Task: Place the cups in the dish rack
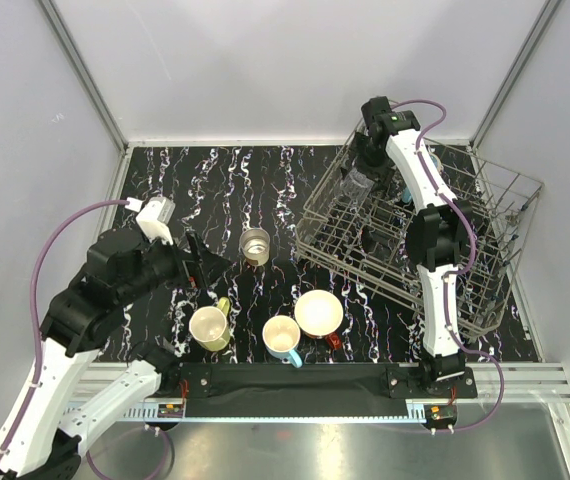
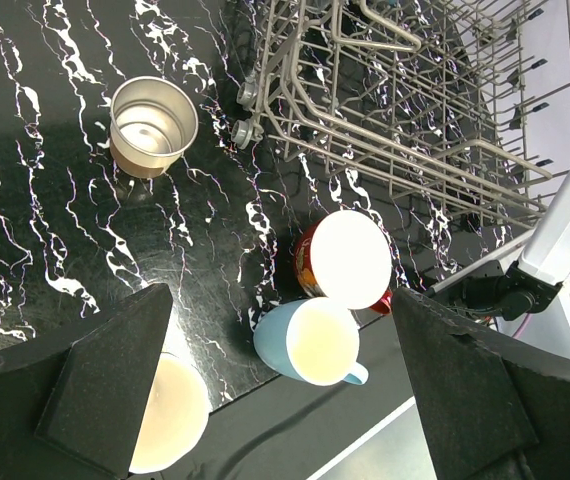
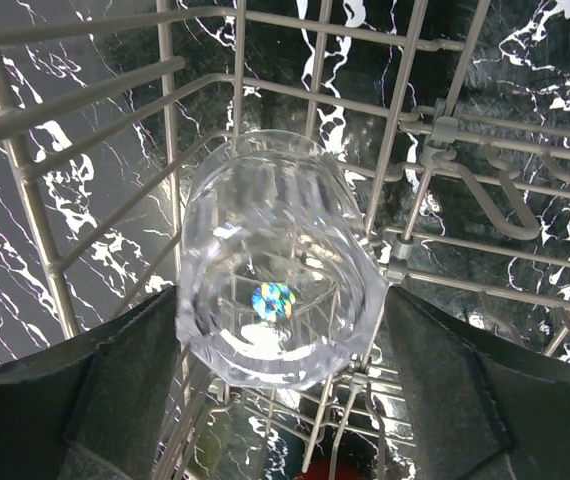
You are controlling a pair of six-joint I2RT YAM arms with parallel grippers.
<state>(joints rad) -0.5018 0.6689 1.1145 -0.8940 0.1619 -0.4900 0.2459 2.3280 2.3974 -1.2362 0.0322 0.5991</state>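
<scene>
Right tool (image 3: 281, 310) is down inside the rack (image 1: 505, 200), tumbler (image 3: 275, 260) between its fingers, can't tell if pinched or loose. Left tool (image 2: 280, 297) spread wide, empty, red mug (image 2: 350, 262) and blue mug (image 2: 310, 342) on the table (image 2: 65, 210) under it.

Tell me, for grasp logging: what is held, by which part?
Left gripper: nothing. Right gripper flanks the clear tumbler at its sides; grip cannot be told.

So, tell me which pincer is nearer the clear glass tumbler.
Right. The right pincer flanks the tumbler in the grey wire rack; the left pincer hovers far off, over the mugs.
</scene>
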